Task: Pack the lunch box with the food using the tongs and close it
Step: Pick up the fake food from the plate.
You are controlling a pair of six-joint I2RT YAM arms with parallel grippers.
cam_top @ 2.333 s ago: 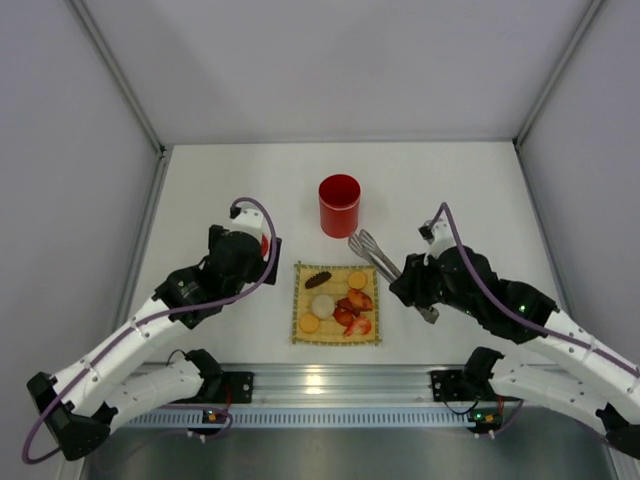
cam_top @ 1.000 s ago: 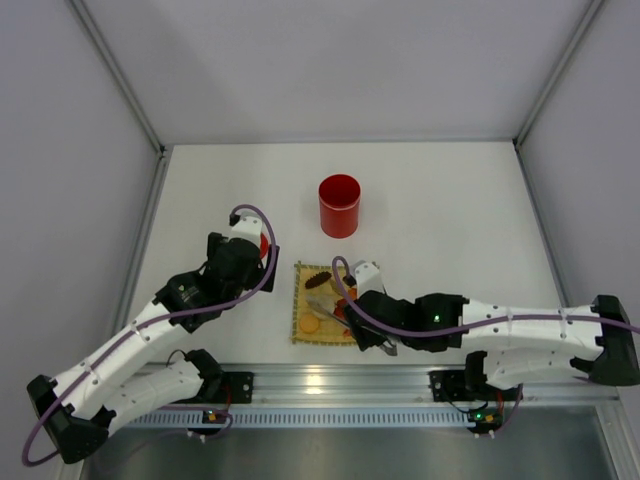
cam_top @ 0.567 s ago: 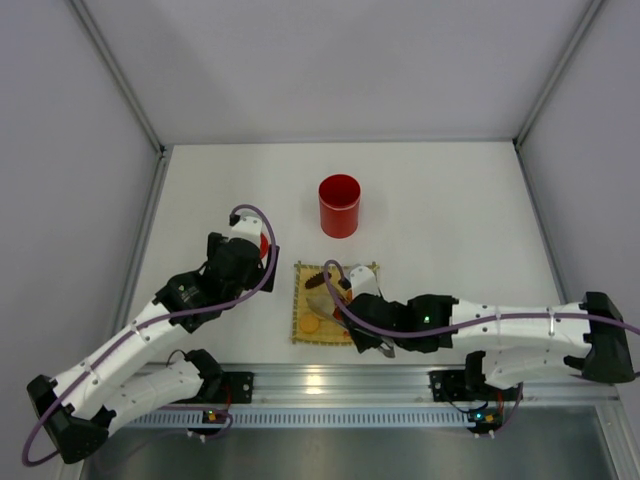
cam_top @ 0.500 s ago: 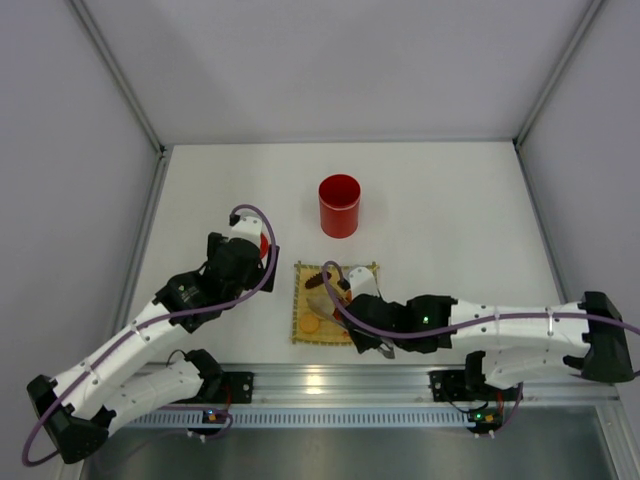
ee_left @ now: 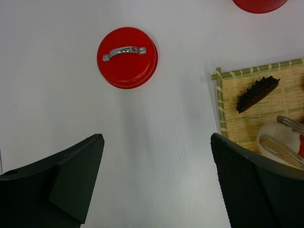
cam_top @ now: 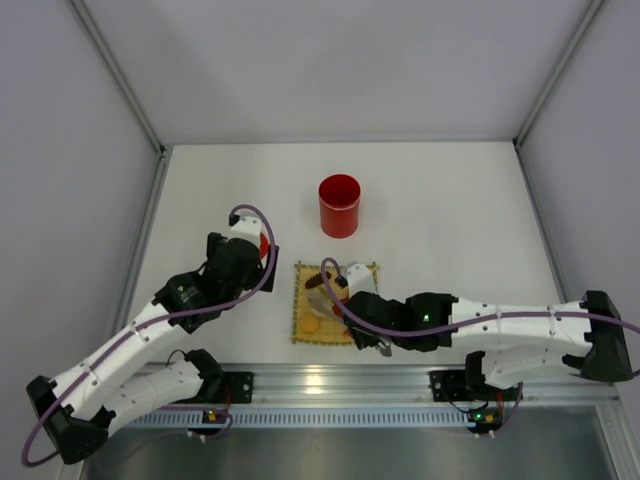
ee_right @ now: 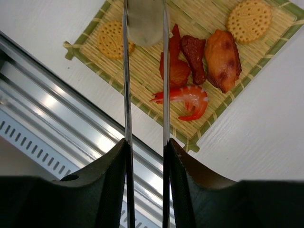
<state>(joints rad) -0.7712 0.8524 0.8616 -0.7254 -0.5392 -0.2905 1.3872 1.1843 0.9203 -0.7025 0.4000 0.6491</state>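
Observation:
My right gripper (ee_right: 146, 142) is shut on the silver tongs (ee_right: 126, 95), one slim arm against each finger. The tong tips reach over the bamboo mat (ee_right: 204, 118) and sit on either side of the white round piece (ee_right: 145, 21). Also on the mat are two orange round slices (ee_right: 248, 20), red chunks (ee_right: 183, 61), a shrimp-like piece (ee_right: 187, 99) and a dark brown oblong piece (ee_left: 256, 93). The red lunch box (cam_top: 339, 205) stands open beyond the mat. Its red lid (ee_left: 127, 57) lies flat on the table, silver tab up. My left gripper (ee_left: 156, 142) hangs open near the lid, holding nothing.
The mat lies close to the metal rail (ee_right: 71, 128) at the table's near edge. The right arm (cam_top: 500, 325) stretches low along that edge. White walls enclose the table on three sides.
The right arm swung left from beside the mat and brought the tongs over the food. In the last second the tong arms have squeezed closer together around the white piece. The left arm stayed put.

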